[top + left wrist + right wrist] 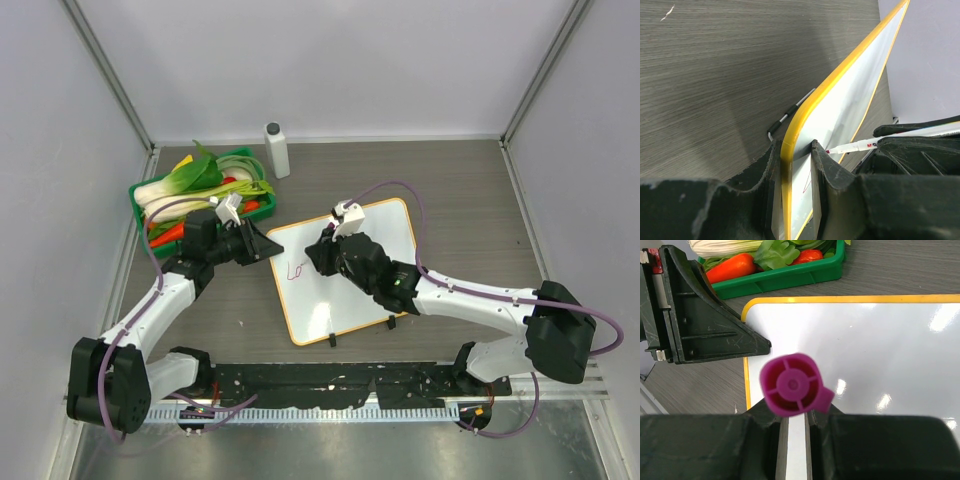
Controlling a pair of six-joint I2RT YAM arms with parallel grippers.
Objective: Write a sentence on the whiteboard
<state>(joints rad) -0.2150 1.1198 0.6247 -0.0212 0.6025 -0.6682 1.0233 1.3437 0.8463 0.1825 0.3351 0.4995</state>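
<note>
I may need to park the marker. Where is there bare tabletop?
Bare wood-grain tabletop lies right of the orange-framed white whiteboard up to the right wall, and behind it, right of the grey-capped white bottle. Crowded: the green plastic tray of vegetables, left gripper and board corner at far left.

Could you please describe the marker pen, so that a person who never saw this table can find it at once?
At the middle of the table sits the whiteboard, white with an orange frame. Above its left end, the right gripper is shut on the marker, tip towards the board. It is the only pen here: a thin white barrel with a magenta end cap.
</note>
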